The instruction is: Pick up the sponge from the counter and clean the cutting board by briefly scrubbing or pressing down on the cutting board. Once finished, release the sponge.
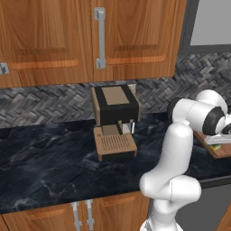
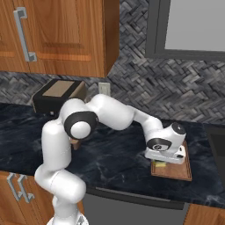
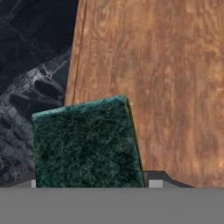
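Observation:
The sponge (image 3: 87, 144) lies dark green side up on the near left corner of the reddish-brown cutting board (image 3: 175, 87), a little askew. My gripper (image 3: 94, 183) is straight above it, one fingertip (image 3: 155, 183) at each side, shut on it. From the right base view the hand (image 2: 165, 151) presses low over the board (image 2: 176, 172), with the sponge's yellow body (image 2: 161, 165) peeking out beneath. The left base view shows the same yellow edge (image 1: 215, 147) under the hand at the far right, on the board (image 1: 221, 152). The black counter (image 2: 114, 158) carries the board.
A tan-and-black coffee machine (image 1: 115, 122) stands at the back of the counter, left of the arm. Wooden wall cabinets (image 1: 90, 36) hang above it. Behind runs a grey herringbone backsplash (image 2: 176, 88). The counter's front edge (image 2: 132, 193) lies close to the board.

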